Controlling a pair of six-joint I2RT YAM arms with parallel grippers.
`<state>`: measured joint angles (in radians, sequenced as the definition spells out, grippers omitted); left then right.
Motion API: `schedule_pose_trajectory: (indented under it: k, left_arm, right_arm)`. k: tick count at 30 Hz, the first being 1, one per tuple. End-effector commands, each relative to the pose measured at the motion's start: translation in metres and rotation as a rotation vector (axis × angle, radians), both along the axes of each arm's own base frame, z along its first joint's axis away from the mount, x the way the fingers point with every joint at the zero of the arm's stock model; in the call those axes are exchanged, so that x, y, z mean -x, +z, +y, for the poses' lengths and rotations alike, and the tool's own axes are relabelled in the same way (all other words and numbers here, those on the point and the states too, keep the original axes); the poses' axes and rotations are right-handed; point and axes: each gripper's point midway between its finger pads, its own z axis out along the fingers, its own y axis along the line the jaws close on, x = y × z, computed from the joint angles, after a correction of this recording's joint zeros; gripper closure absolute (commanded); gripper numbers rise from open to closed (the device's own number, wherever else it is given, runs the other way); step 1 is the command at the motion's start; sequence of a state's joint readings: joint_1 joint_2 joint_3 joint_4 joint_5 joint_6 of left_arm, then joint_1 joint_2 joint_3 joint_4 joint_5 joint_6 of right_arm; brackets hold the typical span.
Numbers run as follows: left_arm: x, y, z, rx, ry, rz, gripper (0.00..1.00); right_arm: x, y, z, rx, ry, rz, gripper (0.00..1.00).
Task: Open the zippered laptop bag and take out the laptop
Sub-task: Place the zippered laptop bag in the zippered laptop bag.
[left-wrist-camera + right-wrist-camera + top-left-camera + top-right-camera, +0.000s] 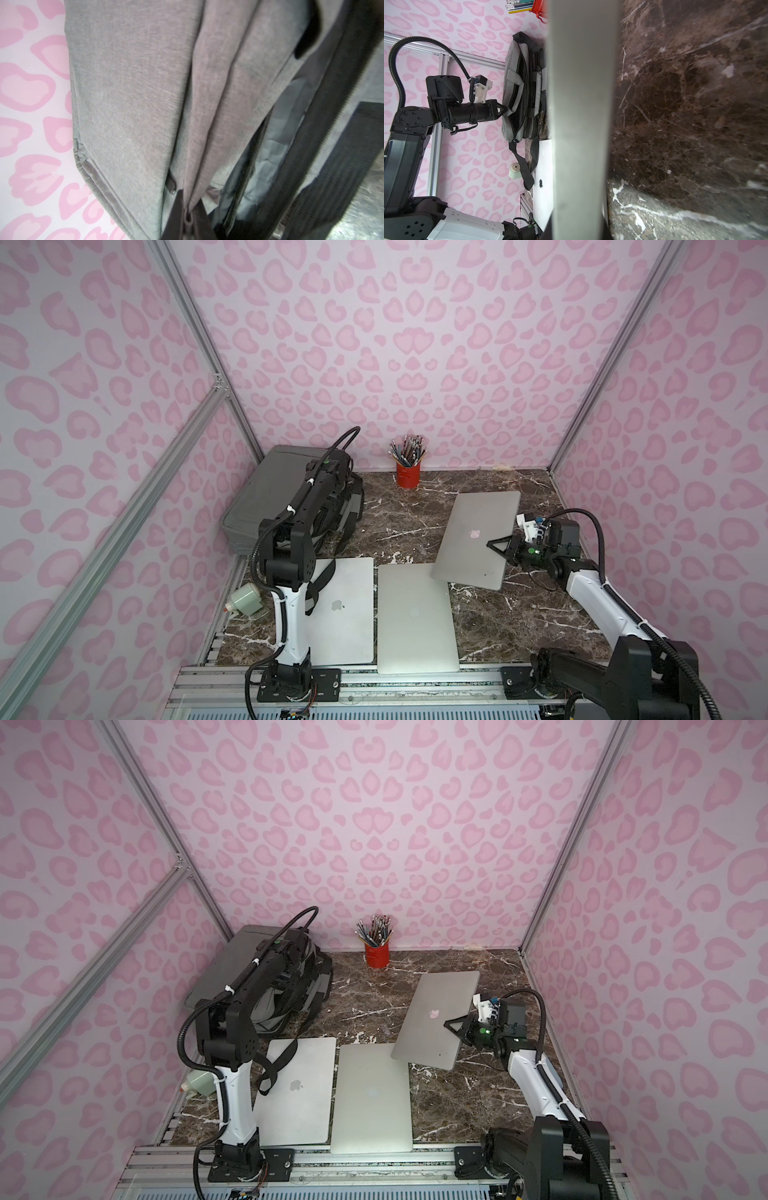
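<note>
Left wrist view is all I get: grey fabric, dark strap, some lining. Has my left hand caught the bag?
Observer: Yes. The right wrist view shows the left hand pinching the laptop bag on its grey side, by the open mouth.
Operator: And the laptop?
Observer: The right hand holds a laptop by its edge, tilted over the table.
Operator: Anything beneath?
Observer: Its low corner overlaps a second laptop lying flat; a third laptop lies beside that.

**What I cannot make out**

In both top views my left arm [286, 531] covers part of the laptop bag [253, 497] and the tips of my left gripper [188, 218]. In the right wrist view the laptop [581, 124] shows only a blurred edge, which hides the fingertips of my right gripper [493, 546].
</note>
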<state>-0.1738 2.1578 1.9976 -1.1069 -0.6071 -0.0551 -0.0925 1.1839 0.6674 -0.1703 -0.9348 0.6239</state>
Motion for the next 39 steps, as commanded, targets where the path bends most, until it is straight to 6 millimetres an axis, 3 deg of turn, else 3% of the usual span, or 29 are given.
schedule_pose_trajectory:
  k: [1, 6, 13, 20, 28, 34, 37, 39]
  left_arm:
    - [0.0, -0.001, 0.014, 0.014, 0.059, -0.009, 0.9]
    - [-0.005, -0.004, 0.015, 0.066, 0.089, -0.018, 0.85]
    - [-0.016, -0.015, 0.003, 0.175, 0.112, -0.014, 0.84]
    - [-0.029, -0.006, -0.005, 0.271, 0.135, -0.052, 0.82]
    - [-0.035, -0.009, -0.013, 0.383, 0.164, -0.057, 0.83]
    - [-0.029, 0.007, -0.031, 0.474, 0.113, -0.062, 0.56]
    - [-0.023, 0.025, -0.051, 0.552, 0.049, -0.094, 0.4]
    - [-0.016, 0.037, -0.075, 0.688, -0.003, -0.119, 0.31]
  right_arm:
    - [-0.01, 0.024, 0.005, -0.01, 0.05, -0.147, 1.0]
    - [-0.009, 0.021, 0.005, -0.009, 0.051, -0.14, 1.0]
    - [-0.009, 0.022, 0.006, -0.014, 0.047, -0.14, 1.0]
    - [-0.007, 0.023, 0.006, -0.012, 0.052, -0.142, 1.0]
    - [-0.004, 0.024, 0.006, -0.011, 0.051, -0.145, 1.0]
    - [-0.005, 0.029, 0.008, -0.016, 0.058, -0.164, 1.0]
    - [-0.005, 0.036, 0.015, -0.035, 0.077, -0.184, 1.0]
    - [-0.005, 0.04, 0.02, -0.045, 0.091, -0.194, 1.0]
